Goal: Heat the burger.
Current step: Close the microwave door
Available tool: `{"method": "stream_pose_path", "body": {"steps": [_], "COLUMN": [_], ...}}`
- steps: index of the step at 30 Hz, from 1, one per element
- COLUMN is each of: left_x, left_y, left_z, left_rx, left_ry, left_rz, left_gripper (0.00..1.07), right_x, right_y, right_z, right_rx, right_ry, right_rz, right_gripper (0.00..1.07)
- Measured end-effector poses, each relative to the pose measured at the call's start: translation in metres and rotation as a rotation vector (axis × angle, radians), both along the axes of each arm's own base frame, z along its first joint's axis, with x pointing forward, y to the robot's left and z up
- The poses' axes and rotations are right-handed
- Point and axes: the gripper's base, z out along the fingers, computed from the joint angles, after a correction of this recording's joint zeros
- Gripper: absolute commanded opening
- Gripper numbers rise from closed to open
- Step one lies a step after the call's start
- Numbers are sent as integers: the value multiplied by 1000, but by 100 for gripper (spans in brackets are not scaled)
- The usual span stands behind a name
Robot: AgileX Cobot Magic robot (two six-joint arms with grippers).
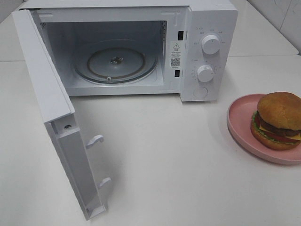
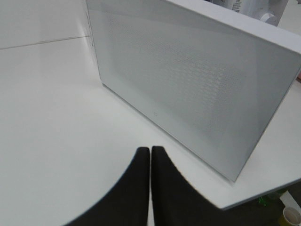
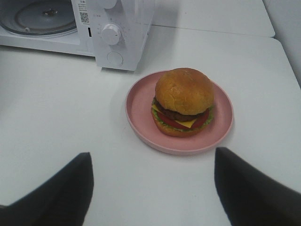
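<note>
The burger (image 1: 279, 120) has a golden-brown bun, dark patty, cheese, tomato and lettuce. It sits on a pink plate (image 1: 240, 117) at the right of the table; it also shows in the right wrist view (image 3: 183, 101) on the plate (image 3: 138, 106). The white microwave (image 1: 209, 28) stands at the back with its door (image 1: 51, 108) swung wide open and its glass turntable (image 1: 115, 63) bare. My right gripper (image 3: 153, 183) is open, short of the plate and apart from it. My left gripper (image 2: 150, 155) is shut and empty, beside the door's outer face (image 2: 188, 80). Neither gripper shows in the high view.
The microwave's two knobs (image 1: 211, 44) and round button are on its right panel, facing the front. The open door reaches out toward the table's front left. The table edge shows in the left wrist view (image 2: 263, 188), with a cup (image 2: 291, 215) on the floor below.
</note>
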Motion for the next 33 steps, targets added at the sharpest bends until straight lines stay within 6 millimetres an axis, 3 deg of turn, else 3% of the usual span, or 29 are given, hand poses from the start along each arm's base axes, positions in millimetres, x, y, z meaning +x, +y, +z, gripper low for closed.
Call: {"method": "stream_pose_path", "body": {"steps": [5, 10, 16, 20, 22, 23, 27, 28, 33], "left_x": [5, 23, 57, 91, 97, 112, 134, 148, 174], "left_y": [1, 0, -3, -7, -7, -8, -10, -11, -12], "left_z": [13, 22, 26, 22, 21, 18, 12, 7, -3], "left_rx": [-30, -45, -44, -31, -30, -25, -20, -16, 10], "left_ry": [-109, -132, -76, 4, 15, 37, 60, 75, 78], "left_rz": [22, 43, 68, 87, 91, 102, 120, 133, 148], "left_gripper": [0, 0, 0, 0, 0, 0, 0, 0, 0], "right_x": [0, 0, 0, 0, 0, 0, 0, 0, 0], "right_y": [0, 0, 0, 0, 0, 0, 0, 0, 0], "right_z": [0, 0, 0, 0, 0, 0, 0, 0, 0], "right_rx": [0, 0, -1, -1, -1, -1, -1, -1, -1], "right_ry": [0, 0, 0, 0, 0, 0, 0, 0, 0], "right_rz": [0, 0, 0, 0, 0, 0, 0, 0, 0], "right_gripper": [64, 64, 64, 64, 64, 64, 64, 64, 64]}}
